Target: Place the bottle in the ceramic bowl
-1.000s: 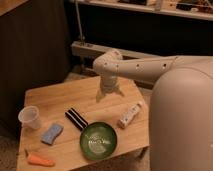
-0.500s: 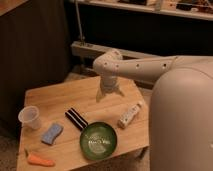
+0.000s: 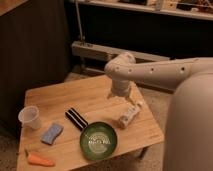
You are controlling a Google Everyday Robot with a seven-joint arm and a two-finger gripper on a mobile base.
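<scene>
Dark cabinets back a small wooden desk. Over its far right part the gripper hangs, fingers apart and empty. Just beside it, the bottle lies on its side by the right edge, not gripped. The green bowl sits empty at the front edge. Nothing is done yet, I judge: grasp, lift and drop all remain.

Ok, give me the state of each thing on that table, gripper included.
ceramic bowl: upright, no bottle in it.
bottle: lying on its side, outside the ceramic bowl.
plastic cup: upright.
gripper: hovering above the table, just behind the bottle.
</scene>
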